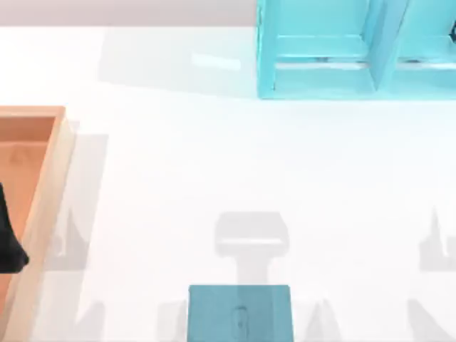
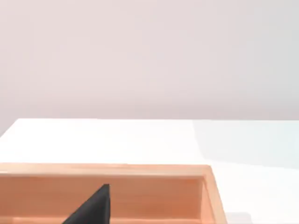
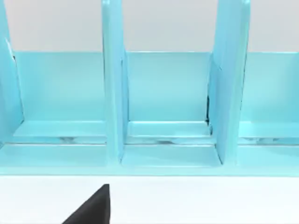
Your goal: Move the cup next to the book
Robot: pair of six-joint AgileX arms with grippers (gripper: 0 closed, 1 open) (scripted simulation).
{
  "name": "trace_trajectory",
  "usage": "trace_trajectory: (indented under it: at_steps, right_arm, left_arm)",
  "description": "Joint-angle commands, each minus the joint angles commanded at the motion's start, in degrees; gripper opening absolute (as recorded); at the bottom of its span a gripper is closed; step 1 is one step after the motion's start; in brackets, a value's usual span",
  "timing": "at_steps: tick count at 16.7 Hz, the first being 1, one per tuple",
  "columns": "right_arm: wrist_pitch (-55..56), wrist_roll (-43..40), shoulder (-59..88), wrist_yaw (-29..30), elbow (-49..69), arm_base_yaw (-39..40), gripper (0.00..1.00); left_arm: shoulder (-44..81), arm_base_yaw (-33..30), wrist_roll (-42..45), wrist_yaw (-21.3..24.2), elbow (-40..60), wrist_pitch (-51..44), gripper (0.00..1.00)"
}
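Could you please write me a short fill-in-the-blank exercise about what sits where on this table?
1. The teal-blue book lies at the table's ____ edge in the top view.
2. The wooden tray sits on the table's ____ side.
3. The shelf unit at the far edge is coloured ____.
4. The dark left end effector hangs over the ____.

Missing words: near; left; cyan; tray

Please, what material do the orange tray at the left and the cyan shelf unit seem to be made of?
The tray looks like pale wood: warm orange-tan, matte, with lighter rim edges. The shelf unit looks like painted board or plastic: uniform bright cyan, smooth, slightly glossy, with thin flat dividers. Neither can be told for certain.
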Motion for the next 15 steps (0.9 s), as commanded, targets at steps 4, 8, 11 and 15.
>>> trace_trajectory:
  at_steps: [4, 8, 11, 15]
  right_arm:
    - [-1.22, -1.7, 1.66, -0.47, 1.45, 0.15, 1.0]
    - [-8.32, -12.19, 11.92, -2.44, 9.78, -0.05, 1.0]
    - [-17.0, -26.44, 25.53, -3.98, 19.57, -1.52, 1.0]
    - [-31.14, -51.36, 48.25, -5.29, 34.66, -5.44, 1.0]
  left_arm:
    - [0.0, 0.0, 0.0, 0.0, 0.0, 0.0, 1.0]
    - [0.0, 0.0, 0.0, 0.0, 0.0, 0.0, 1.0]
    - [0.0, 0.0, 0.0, 0.0, 0.0, 0.0, 1.0]
    - [0.0, 0.0, 0.0, 0.0, 0.0, 0.0, 1.0]
